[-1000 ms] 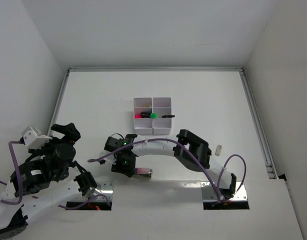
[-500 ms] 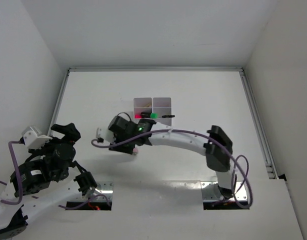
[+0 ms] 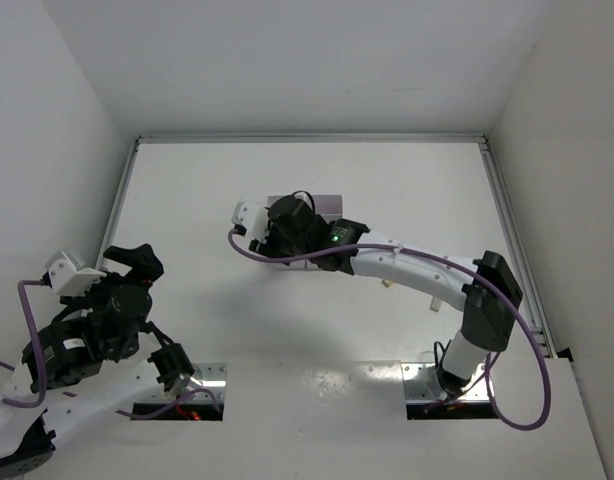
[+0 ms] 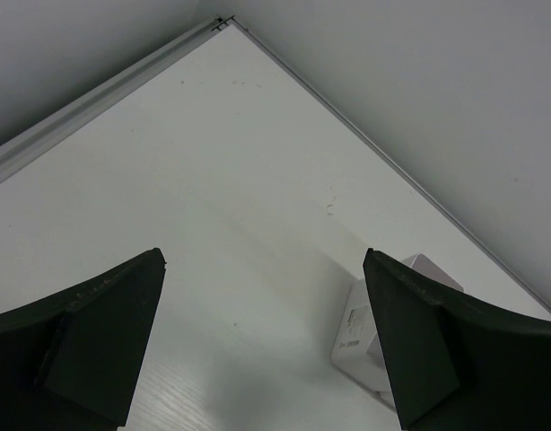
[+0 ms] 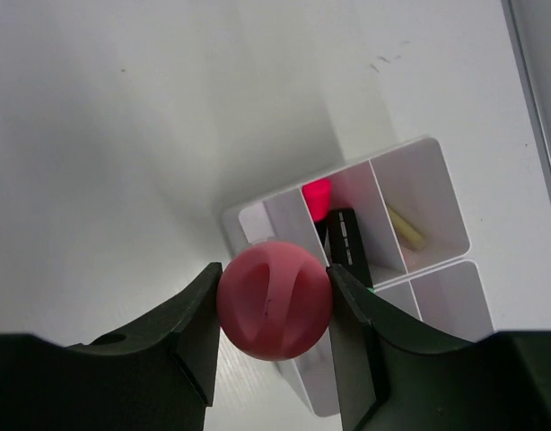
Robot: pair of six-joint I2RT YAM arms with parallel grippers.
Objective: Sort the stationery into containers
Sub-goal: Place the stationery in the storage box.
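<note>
My right gripper (image 5: 275, 271) is shut on a round pink eraser-like piece (image 5: 274, 305) with two grooves. It hangs over the near corner of the white compartment tray (image 5: 425, 149). One compartment holds a black highlighter (image 5: 345, 239) with a pink end (image 5: 317, 194), and another holds a thin yellow pen (image 5: 406, 230). From above, the right gripper (image 3: 290, 228) covers most of the tray (image 3: 328, 203). My left gripper (image 4: 266, 346) stands open over bare table, nothing between its fingers. The top view shows this left gripper (image 3: 137, 264) far left of the tray.
A small beige bit (image 3: 436, 303) lies on the table under the right arm's forearm. A white boxy object (image 4: 374, 328) shows partly behind the left gripper's right finger. Walls with a metal rail (image 3: 307, 138) bound the table at the back and sides.
The right arm has swung from the near middle of the table out to the tray, carrying the pink piece. The left arm has not moved.
</note>
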